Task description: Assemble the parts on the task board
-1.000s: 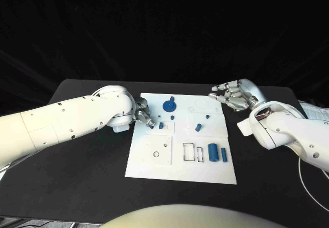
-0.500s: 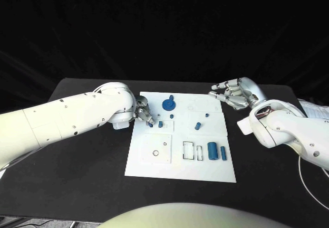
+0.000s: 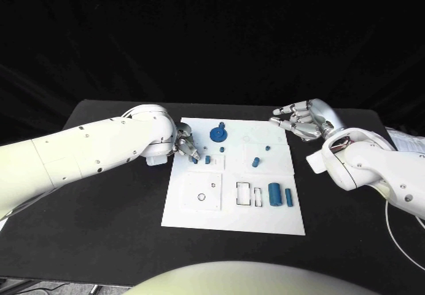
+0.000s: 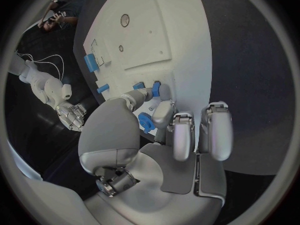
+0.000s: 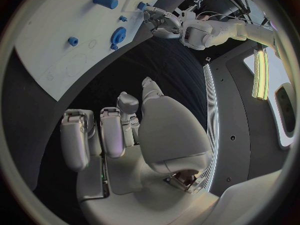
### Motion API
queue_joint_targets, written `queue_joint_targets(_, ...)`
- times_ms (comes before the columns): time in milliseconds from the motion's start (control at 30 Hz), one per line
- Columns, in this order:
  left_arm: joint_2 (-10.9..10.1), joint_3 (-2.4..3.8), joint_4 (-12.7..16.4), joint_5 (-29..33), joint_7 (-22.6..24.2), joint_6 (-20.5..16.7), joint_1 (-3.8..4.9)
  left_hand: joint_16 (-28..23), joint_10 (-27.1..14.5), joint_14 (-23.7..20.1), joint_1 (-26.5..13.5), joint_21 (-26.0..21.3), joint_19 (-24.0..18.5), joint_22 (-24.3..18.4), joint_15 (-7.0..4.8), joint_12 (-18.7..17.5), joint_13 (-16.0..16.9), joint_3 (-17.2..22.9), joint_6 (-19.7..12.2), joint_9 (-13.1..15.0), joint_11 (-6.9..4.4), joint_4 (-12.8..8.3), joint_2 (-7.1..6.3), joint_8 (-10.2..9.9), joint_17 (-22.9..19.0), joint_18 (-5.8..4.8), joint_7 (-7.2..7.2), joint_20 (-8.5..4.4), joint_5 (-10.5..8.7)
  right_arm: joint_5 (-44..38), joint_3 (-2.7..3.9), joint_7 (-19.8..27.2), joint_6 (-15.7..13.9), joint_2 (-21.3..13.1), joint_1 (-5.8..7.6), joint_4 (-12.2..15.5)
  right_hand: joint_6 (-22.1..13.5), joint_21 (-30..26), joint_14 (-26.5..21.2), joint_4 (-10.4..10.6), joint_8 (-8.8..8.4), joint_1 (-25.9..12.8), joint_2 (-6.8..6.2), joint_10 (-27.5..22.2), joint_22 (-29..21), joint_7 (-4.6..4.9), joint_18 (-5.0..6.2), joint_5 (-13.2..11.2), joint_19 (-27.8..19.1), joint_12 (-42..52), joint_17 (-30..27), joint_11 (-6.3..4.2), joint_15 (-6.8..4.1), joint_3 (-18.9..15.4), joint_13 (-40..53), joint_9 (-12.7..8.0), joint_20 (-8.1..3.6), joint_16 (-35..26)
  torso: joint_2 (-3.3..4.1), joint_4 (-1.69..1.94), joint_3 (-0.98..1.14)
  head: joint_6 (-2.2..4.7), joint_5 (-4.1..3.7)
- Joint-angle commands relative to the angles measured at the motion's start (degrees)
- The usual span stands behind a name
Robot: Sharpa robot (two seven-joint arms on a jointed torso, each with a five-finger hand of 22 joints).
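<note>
The white task board (image 3: 266, 215) lies in the middle of the black table. My left hand (image 3: 183, 146) reaches over the board's left edge and pinches a small blue peg (image 3: 194, 158) at its fingertips, low over the board; in the left wrist view the peg (image 4: 156, 89) shows just past a fingertip (image 4: 164, 110). A second small blue piece (image 3: 207, 160) stands right beside it. A blue gear (image 3: 218, 133) sits on the board's far part. My right hand (image 3: 301, 121) hovers past the far right corner, fingers apart and holding nothing.
A short blue piece (image 3: 256, 163) lies mid-board, and two small pegs (image 3: 222, 148) (image 3: 266, 148) stand near the gear. A thick blue cylinder (image 3: 276, 195) and a slim one (image 3: 288, 196) lie near the right edge. White papers (image 3: 409, 143) lie at the table's right edge.
The left hand and its peg stay at the same spot on the board. The right hand has barely moved. The whole picture has shifted slightly.
</note>
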Motion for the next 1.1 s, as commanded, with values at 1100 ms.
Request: queue_joint_targets(1100, -1.82, 0.46, 1.05, 1.45, -0.27, -6.34, -0.51, 0.17, 1.19, 6.02, -3.80, 0.47, 3.05, 11.61, -0.65, -0.46, 0.97, -25.54, 4.36, -3.46, -0.17, 10.96, 0.77, -1.45, 15.07, -0.69, -1.55, -0.68, -11.52, -0.37, -0.02, 0.33, 1.13, 0.13, -0.06, -0.16, 0.31, -0.38, 3.08, 0.07, -0.22, -0.15, 0.41, -0.07, 6.35, -0.02, 0.94, 0.41, 0.53, 0.08, 1.45, -0.03, -0.22, -0.47, 0.00, -0.06, -0.32, -0.34, -0.05, 0.02, 0.03, 0.08, -0.19)
